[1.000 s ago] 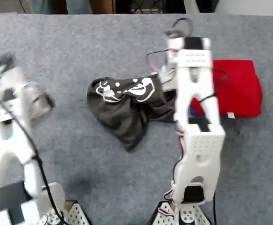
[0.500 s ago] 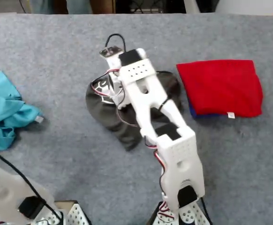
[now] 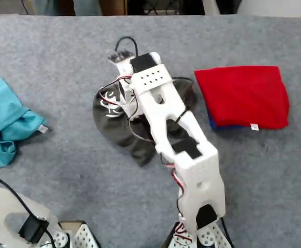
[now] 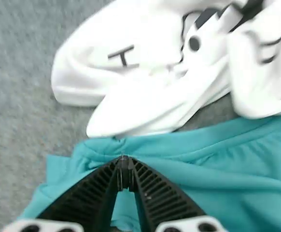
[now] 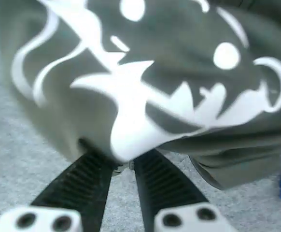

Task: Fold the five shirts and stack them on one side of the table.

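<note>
Dark graphic shirt (image 3: 111, 132) is seen crumpled mid counter (image 3: 62, 51), its edge apparently pinched in the R gripper (image 5: 126, 166) jaws. It should be drawn out flat, away from the folded red shirt (image 3: 241, 95) stacked on a blue shirt (image 3: 211, 124) nearby. The teal shirt (image 3: 5, 124) is left well apart; L gripper (image 4: 125, 166) jaws are pressed together.

Your surface (image 3: 62, 57) is flecked grey. The dark shirt (image 3: 114, 132) is charcoal-olive with a white cartoon print of curls, dots and jagged teeth. The red shirt (image 3: 241, 95), blue shirt (image 3: 212, 124) and teal shirt (image 3: 5, 121) are plain; the white shirt (image 4: 145, 87) carries black marks. Your left end effector (image 4: 125, 166) and right end effector (image 5: 123, 166) are black and ribbed.
</note>
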